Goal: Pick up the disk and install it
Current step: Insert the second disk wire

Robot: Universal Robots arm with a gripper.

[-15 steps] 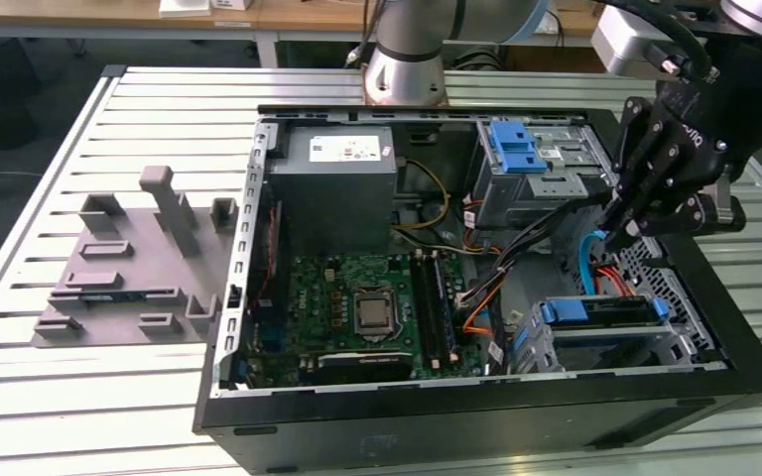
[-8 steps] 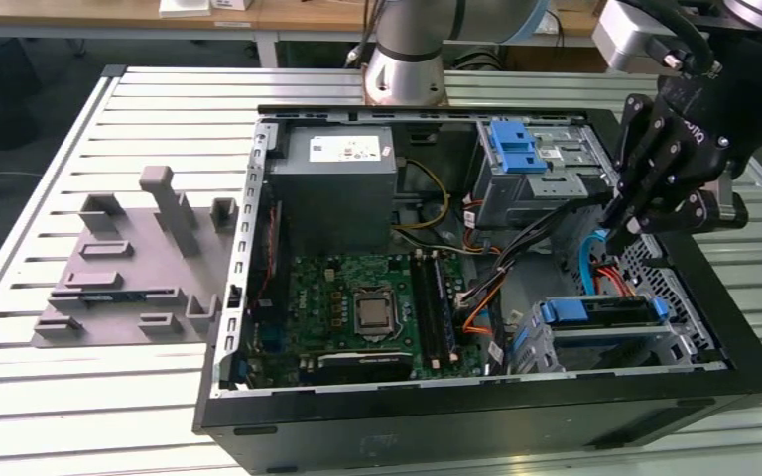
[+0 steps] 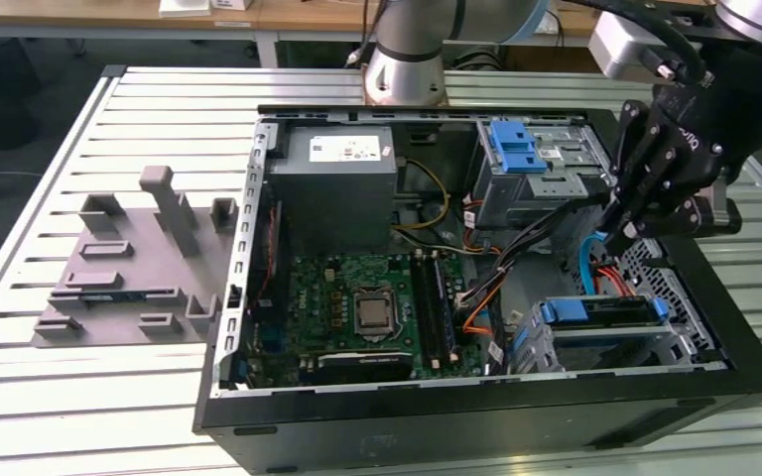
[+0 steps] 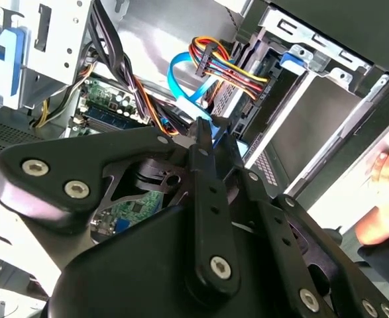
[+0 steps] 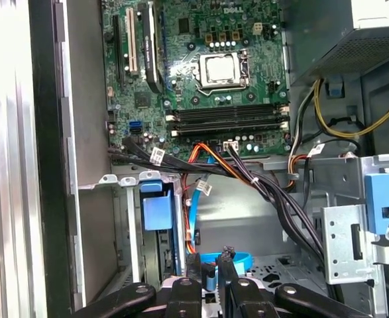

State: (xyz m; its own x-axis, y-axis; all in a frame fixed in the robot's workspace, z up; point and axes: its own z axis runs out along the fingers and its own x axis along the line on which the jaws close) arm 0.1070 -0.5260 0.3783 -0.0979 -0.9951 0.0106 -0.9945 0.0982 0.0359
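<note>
disk [image 3: 602, 311]: seated on edge in the drive bay at the lower right of the open case in the exterior view; blue carrier bracket on top. in the first wrist view it [image 5: 158, 228] stands in the bay at lower centre-left, blue tab facing out.
claw [image 3: 623, 234]: hangs inside the case at the right of the exterior view, just above the disk bay and apart from the disk. fingers nearly together, narrow gap between tips; nothing gripped. in the first wrist view the tips [image 5: 207, 265] sit at the bottom centre, close to a blue flat cable [image 5: 225, 261].
computer case [image 3: 354, 421]: black, side panel off, lying on the slatted worktop [image 3: 37, 397].
motherboard [image 3: 361, 312]: green, centre of the case.
power supply [image 3: 334, 178]: grey box, upper centre.
upper cage [image 3: 540, 164]: silver, blue latch, upper right.
grey fixture [image 3: 130, 263]: left on the worktop, well apart from the case.
hand [image 4: 383, 199]: a person's, right edge of the second wrist view.
</note>
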